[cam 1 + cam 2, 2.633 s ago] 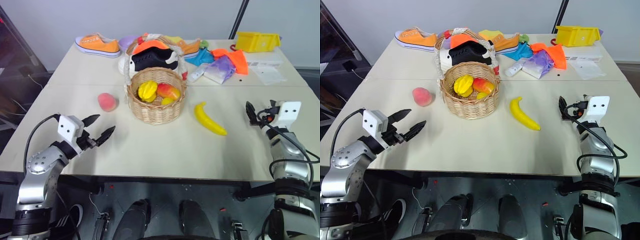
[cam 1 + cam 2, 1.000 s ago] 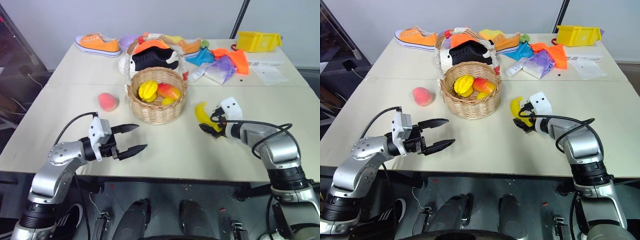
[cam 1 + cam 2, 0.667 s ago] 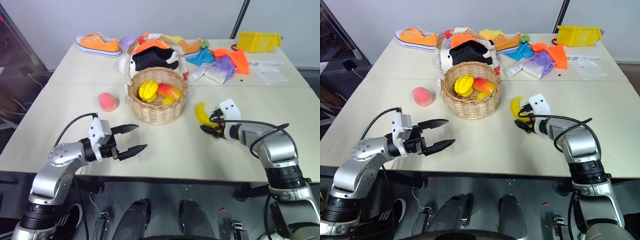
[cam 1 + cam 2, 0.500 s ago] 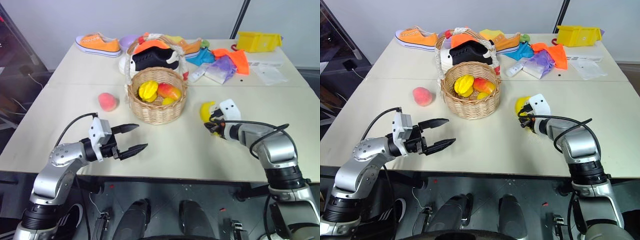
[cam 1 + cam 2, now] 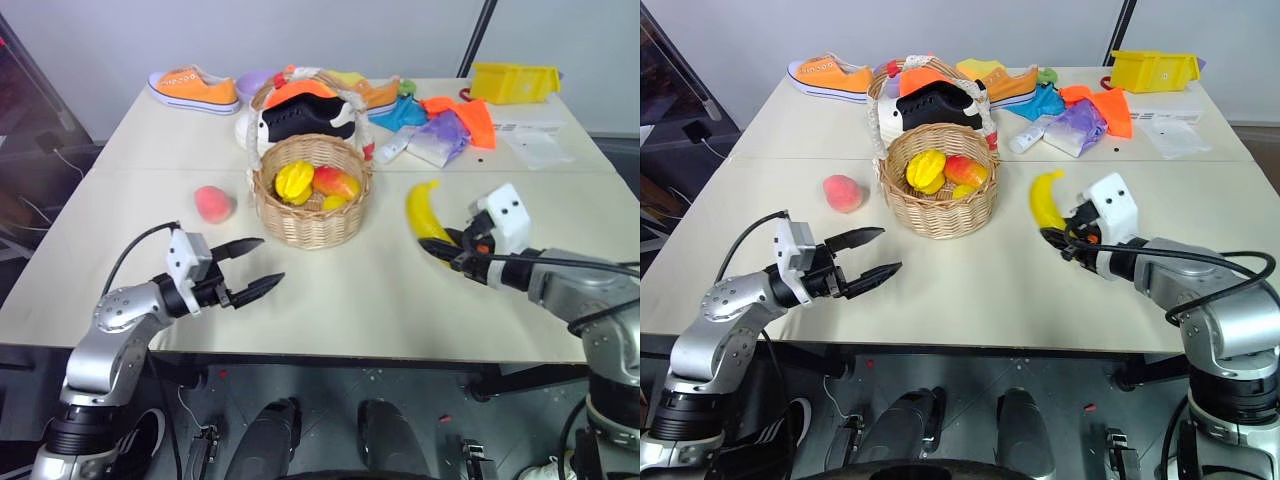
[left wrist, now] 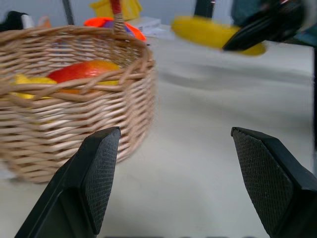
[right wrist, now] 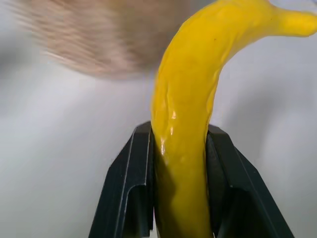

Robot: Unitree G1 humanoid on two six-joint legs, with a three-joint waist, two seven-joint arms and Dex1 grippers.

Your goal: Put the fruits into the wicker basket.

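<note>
Left tool (image 5: 252,267), two black fingers spread wide, nothing between them, hovering over pale bench (image 5: 330,290) near front edge, tips toward basket. Right tool (image 5: 447,250) clenched on lower end of curved yellow toy banana (image 5: 424,211), banana lifted clear of bench, right of basket. Round pink-red toy peach (image 5: 213,203) lying on bench just left of basket. Round tan woven wicker basket (image 5: 313,205) with tall arched handle mid-bench, holding yellow star fruit (image 5: 295,181) and red-yellow mango (image 5: 337,183). Orange sneaker (image 5: 194,88) at far left edge; yellow plastic bin (image 5: 516,82) at far right corner.

Peach (image 5: 213,203) left of wicker basket (image 5: 313,205); banana (image 5: 425,211) right of it.
</note>
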